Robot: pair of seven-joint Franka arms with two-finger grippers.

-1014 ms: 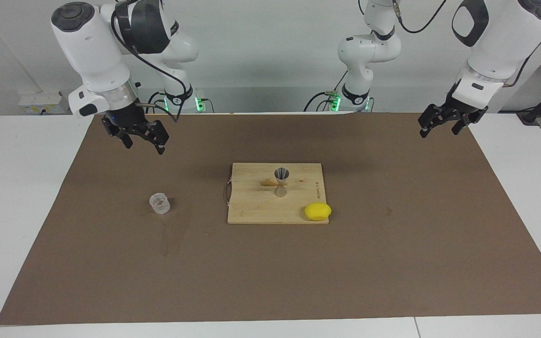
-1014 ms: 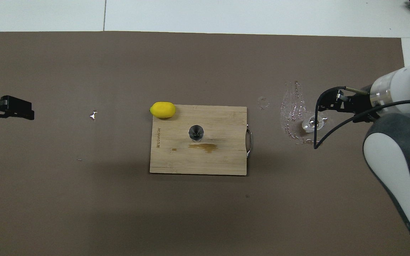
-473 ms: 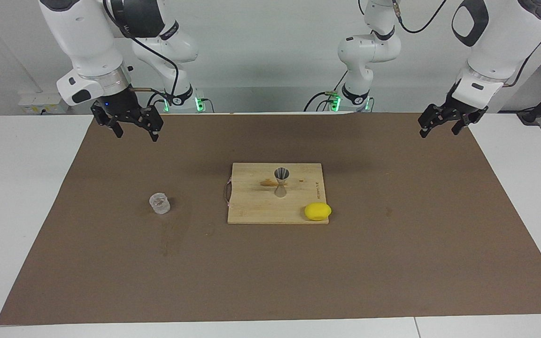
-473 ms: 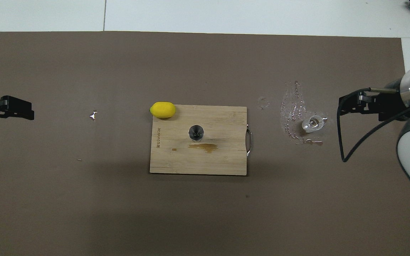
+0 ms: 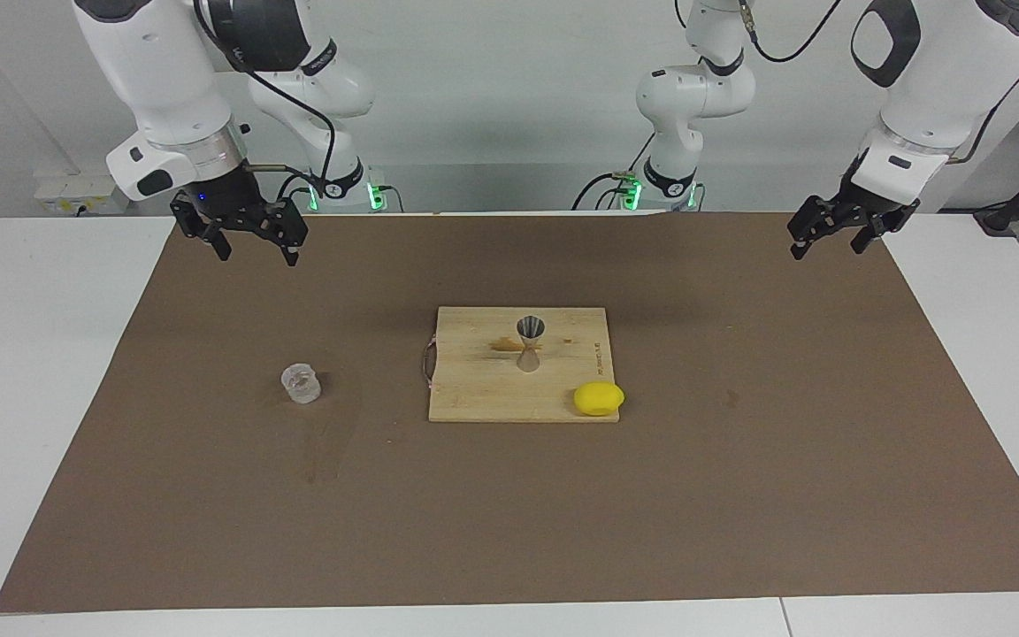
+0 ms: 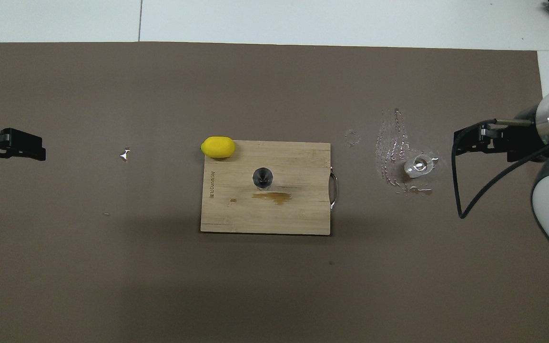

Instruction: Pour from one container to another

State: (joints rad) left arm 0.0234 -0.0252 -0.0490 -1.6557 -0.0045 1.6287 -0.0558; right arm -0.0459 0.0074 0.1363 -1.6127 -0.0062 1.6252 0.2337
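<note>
Meanwhile, the right gripper (image 5: 249, 249), which a second earlier hung lower and closer to the small clear plastic cup (image 5: 301, 384), had risen and drawn back over the right arm's corner of the brown mat (image 5: 509, 513), its jaws spread wide and holding nothing. Half a second before it was already in that raised position. The left gripper (image 5: 829, 241) had not moved in that time, waiting over the mat's corner at the left arm's end, its jaws likewise wide apart and empty.

The cup stood upright on the mat, toward the right arm's end, well apart from the pale wooden cutting board (image 5: 474, 389) at the centre; whether anything was in it could not be told. Glistening wet streaks (image 6: 393, 147) marked the mat just beside it. The silver hourglass-shaped metal jigger (image 5: 530, 344) stood upright on the board, its dark mouth (image 6: 262, 176) giving no sign of its contents, with a brown stain (image 6: 274, 197) on the wood beside it. A yellow lemon (image 5: 599, 398) rested at the board's corner farther from the robots, toward the left arm's end.
</note>
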